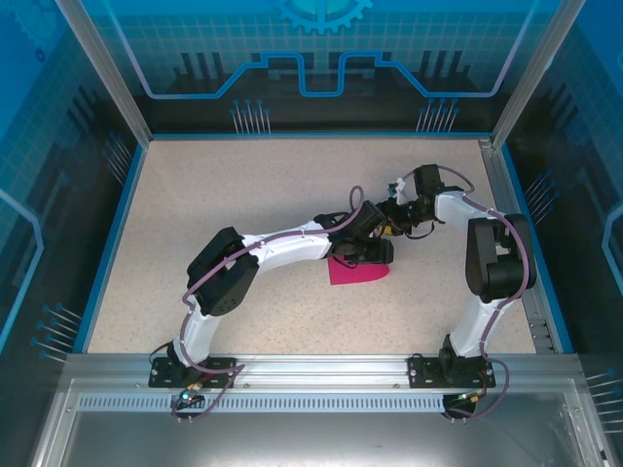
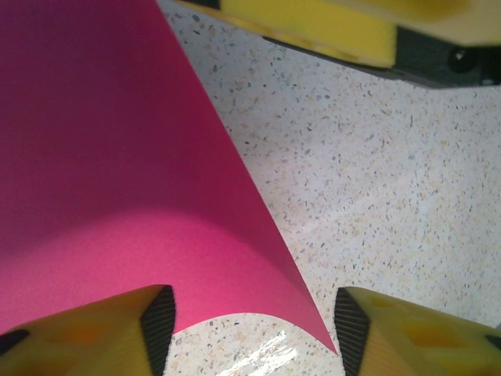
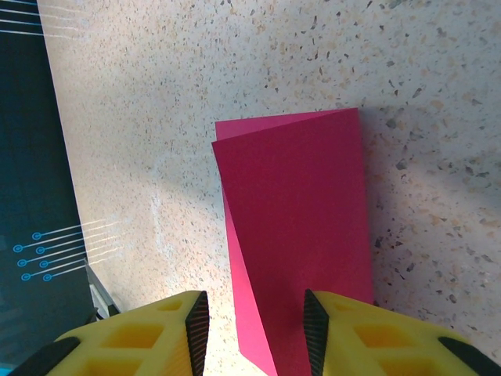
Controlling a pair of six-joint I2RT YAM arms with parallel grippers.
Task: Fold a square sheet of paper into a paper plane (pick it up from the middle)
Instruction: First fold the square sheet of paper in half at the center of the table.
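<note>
The square sheet of paper (image 1: 356, 273) is magenta-pink and lies mid-table, folded over on itself. In the right wrist view the folded sheet's upper flap is raised and runs between the fingers of my open right gripper (image 3: 257, 329), close to the right-hand pad. In the left wrist view one flap of the sheet (image 2: 102, 157) curls up off the table. Its curved edge and sharp corner sit between the wide-apart fingers of my left gripper (image 2: 254, 329). From above, the left gripper (image 1: 375, 251) and right gripper (image 1: 387, 222) meet over the sheet's far edge. The paper plane is out of view.
The speckled beige table (image 1: 243, 195) is bordered by blue rails and transparent walls. A yellow finger of the right gripper (image 2: 313, 27) shows at the top of the left wrist view. Both arm bases are bolted to the near metal rail (image 1: 311, 375).
</note>
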